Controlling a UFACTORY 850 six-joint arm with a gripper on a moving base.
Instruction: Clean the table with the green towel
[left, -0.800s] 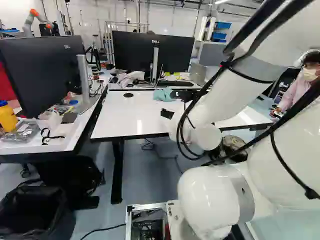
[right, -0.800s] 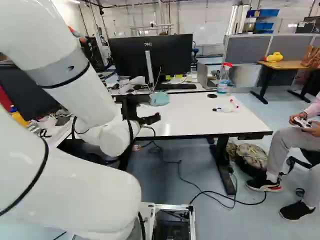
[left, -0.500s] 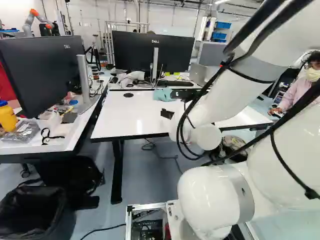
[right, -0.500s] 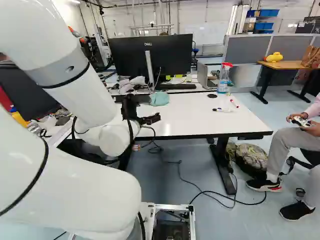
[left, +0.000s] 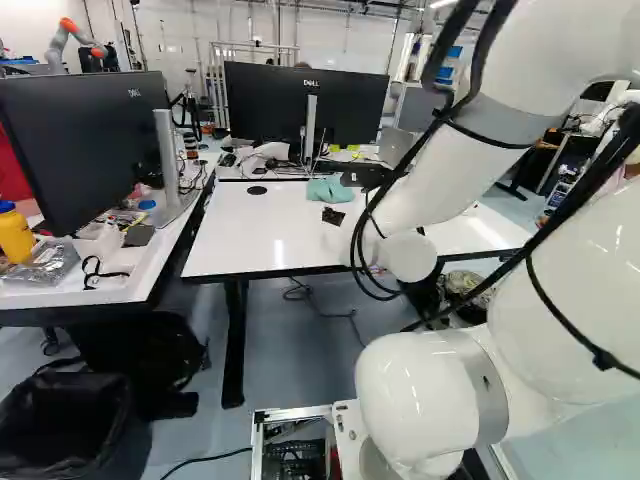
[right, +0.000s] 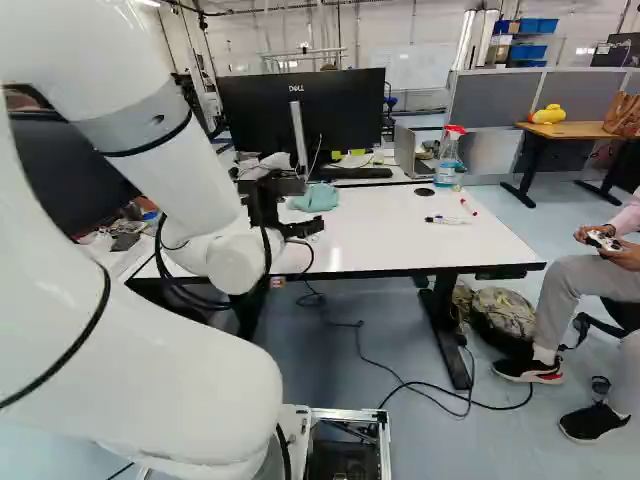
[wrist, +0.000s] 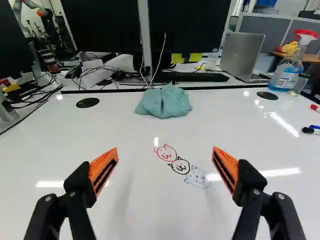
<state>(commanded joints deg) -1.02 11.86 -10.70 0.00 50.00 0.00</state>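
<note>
Green towel (wrist: 164, 104): bunched on the table (wrist: 125, 132), ahead of the gripper (wrist: 165, 151), beyond the cat drawings (wrist: 180, 166)
Cloth: probably light, soft, limp
Raised fold (wrist: 171, 94): likely best pinched deep, near the middle
Gripper: wide apart, holding nothing

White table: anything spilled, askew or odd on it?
Three cat-like faces in red, black and blue are drawn on the table, ahead of the open pincer and short of the green towel. Odd on a work surface; probably what needs wiping. No spill shows.

Lab w/ desks, monitor (right: 302, 108), 2nd robot arm (left: 70, 38)
</note>
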